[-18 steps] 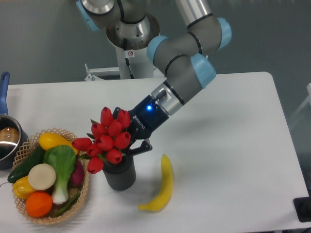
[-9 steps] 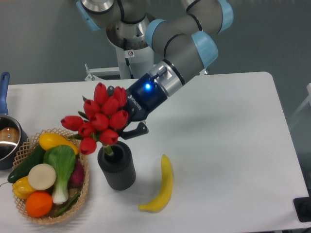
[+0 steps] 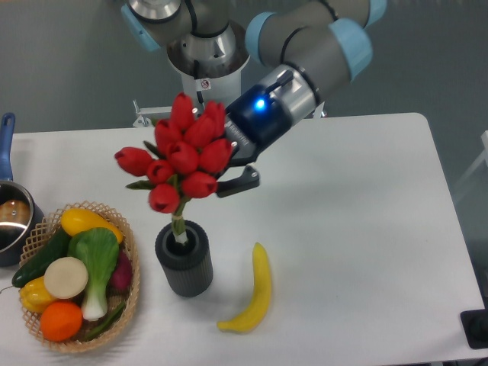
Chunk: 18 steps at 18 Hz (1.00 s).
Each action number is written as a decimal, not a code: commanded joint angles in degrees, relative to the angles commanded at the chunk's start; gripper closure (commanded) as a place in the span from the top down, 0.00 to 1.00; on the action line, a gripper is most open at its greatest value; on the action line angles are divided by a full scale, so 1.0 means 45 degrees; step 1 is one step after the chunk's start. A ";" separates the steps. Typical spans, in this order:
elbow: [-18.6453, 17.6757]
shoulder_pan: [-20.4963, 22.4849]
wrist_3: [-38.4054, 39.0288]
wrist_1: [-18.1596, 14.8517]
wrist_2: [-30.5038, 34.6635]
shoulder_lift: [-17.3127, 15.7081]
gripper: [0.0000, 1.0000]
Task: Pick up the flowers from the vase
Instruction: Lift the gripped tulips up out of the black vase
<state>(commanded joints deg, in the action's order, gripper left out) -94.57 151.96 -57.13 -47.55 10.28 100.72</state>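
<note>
The flowers [image 3: 181, 156], a bunch of red tulip buds with green stems, are held up by my gripper [image 3: 226, 177], which is shut on them from the right behind the buds. The stem ends still reach down into the mouth of the vase [image 3: 184, 258], a dark grey ribbed pot standing upright on the white table. Most of the gripper's fingers are hidden by the buds; one dark finger [image 3: 240, 181] shows at the right.
A woven basket [image 3: 131, 299] with vegetables and fruit stands left of the vase. A yellow banana [image 3: 255, 293] lies right of the vase. A steel pot with a blue handle [image 3: 9, 215] is at the left edge. The robot base [image 3: 206, 69] stands behind.
The gripper has risen with the flowers. The bunch has lifted from sitting on the vase to having only its stem ends in the mouth.
</note>
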 joint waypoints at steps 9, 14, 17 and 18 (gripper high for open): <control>0.1172 0.1522 0.1016 0.0020 0.0254 -0.0079 0.39; 0.1329 0.1914 0.1016 0.0039 0.0254 -0.0020 0.39; 0.1504 0.2246 0.1016 0.0039 0.0254 0.0019 0.39; 0.1524 0.2266 0.1016 0.0039 0.0254 0.0058 0.39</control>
<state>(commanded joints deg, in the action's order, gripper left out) -87.72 162.16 -52.56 -47.37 11.43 100.98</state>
